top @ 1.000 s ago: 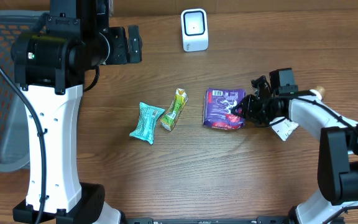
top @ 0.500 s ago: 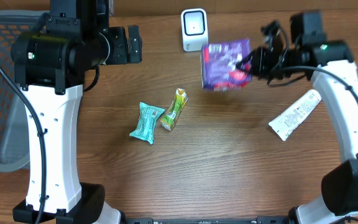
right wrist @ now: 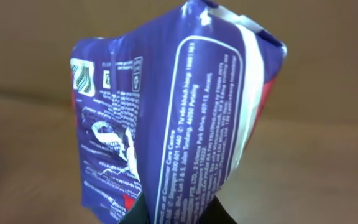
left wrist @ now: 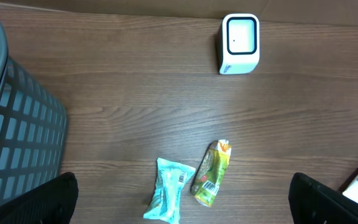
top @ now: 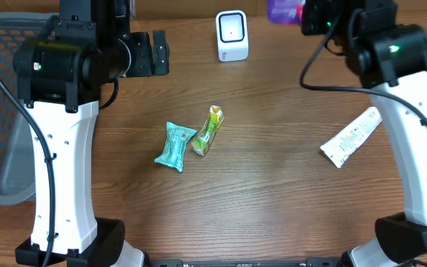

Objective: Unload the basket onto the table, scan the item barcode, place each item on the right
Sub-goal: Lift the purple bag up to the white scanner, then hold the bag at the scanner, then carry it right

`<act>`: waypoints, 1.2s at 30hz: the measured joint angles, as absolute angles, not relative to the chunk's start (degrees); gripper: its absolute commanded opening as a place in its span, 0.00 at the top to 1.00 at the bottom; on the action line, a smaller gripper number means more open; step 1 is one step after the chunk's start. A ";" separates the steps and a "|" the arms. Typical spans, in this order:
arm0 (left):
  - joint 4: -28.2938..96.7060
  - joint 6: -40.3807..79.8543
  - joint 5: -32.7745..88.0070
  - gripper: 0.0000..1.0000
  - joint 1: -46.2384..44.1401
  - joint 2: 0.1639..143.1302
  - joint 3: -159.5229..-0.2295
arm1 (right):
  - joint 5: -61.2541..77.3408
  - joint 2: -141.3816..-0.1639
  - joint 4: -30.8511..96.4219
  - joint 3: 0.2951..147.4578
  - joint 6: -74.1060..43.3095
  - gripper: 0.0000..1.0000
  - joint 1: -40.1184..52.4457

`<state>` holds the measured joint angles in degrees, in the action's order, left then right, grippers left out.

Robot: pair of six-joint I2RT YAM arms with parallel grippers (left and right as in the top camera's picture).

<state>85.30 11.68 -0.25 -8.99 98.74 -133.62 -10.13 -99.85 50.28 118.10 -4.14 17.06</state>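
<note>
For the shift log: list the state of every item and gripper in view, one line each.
purple packet, lifted clear of the table, held by the right gripper
right gripper, shut on the purple packet
left gripper, open, empty
scanner, upright on the table
teal packet, lying flat, untouched
green packet, lying flat beside the teal packet
white tube, lying on its side

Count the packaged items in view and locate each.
4. Teal packet mid-table; green pouch beside it; white tube farther right; purple packet held by the right gripper at the far edge.
</note>
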 measured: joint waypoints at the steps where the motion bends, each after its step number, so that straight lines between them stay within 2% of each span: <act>1: 85.30 11.68 -0.25 0.01 -8.99 98.74 -133.62 | -13.13 -100.01 48.99 118.10 -2.94 0.96 17.91; 7: 85.30 11.68 -0.25 0.01 -8.99 98.74 -133.62 | -30.30 -106.17 36.58 118.52 10.31 0.96 24.23; 15: 85.30 11.68 -0.25 0.00 -8.99 98.74 -133.62 | -48.93 -121.27 24.16 118.58 41.30 0.96 27.99; 25: 85.30 11.68 -0.25 0.00 -8.99 98.74 -133.62 | -52.97 -132.03 7.31 118.56 65.08 0.96 29.43; 30: 85.30 11.68 -0.25 0.01 -8.99 98.74 -133.62 | -52.97 -135.57 1.52 118.56 71.26 0.96 29.80; 36: 85.30 11.68 -0.27 0.00 -8.99 98.74 -133.62 | -52.88 -137.45 0.64 118.48 74.35 0.96 31.46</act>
